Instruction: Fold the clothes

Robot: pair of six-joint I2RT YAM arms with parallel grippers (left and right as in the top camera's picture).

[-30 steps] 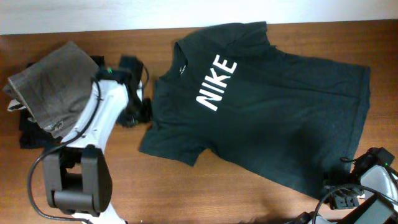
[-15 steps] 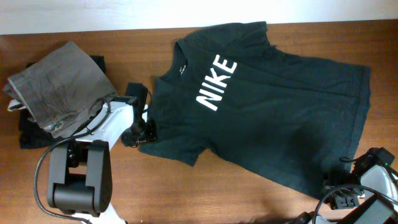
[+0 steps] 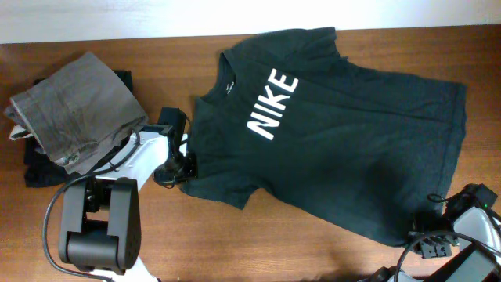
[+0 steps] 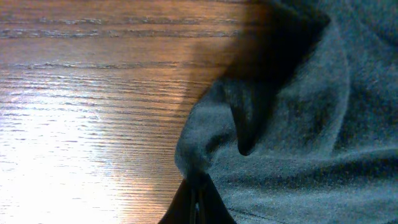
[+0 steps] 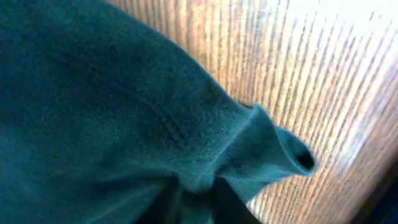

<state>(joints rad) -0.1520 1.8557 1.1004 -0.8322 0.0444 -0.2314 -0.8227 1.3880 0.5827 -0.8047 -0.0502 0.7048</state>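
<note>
The clothes (image 3: 337,133), a dark charcoal T-shirt with white "NIKE" lettering facing up, lie spread flat across the middle and right of the table. My left gripper (image 3: 177,168) sits at the edge of the shirt's near-left sleeve. In the left wrist view it (image 4: 198,202) is shut on a raised fold of that cloth (image 4: 323,124). At the shirt's bottom hem corner, by the front right of the table, is my right gripper (image 3: 425,233). The right wrist view shows it (image 5: 199,199) closing on bunched fabric (image 5: 93,93), with a small curl of hem sticking out.
Folded grey trousers (image 3: 74,110) lie at the far left on top of a black folded garment (image 3: 35,168). The left arm's base (image 3: 98,227) stands at the front left. The wooden table (image 3: 274,251) shows along the front edge.
The left arm came down from beside the trousers to the sleeve edge and its jaws closed on the cloth. The right jaws have been closing on the hem corner. The shirt has barely shifted.
</note>
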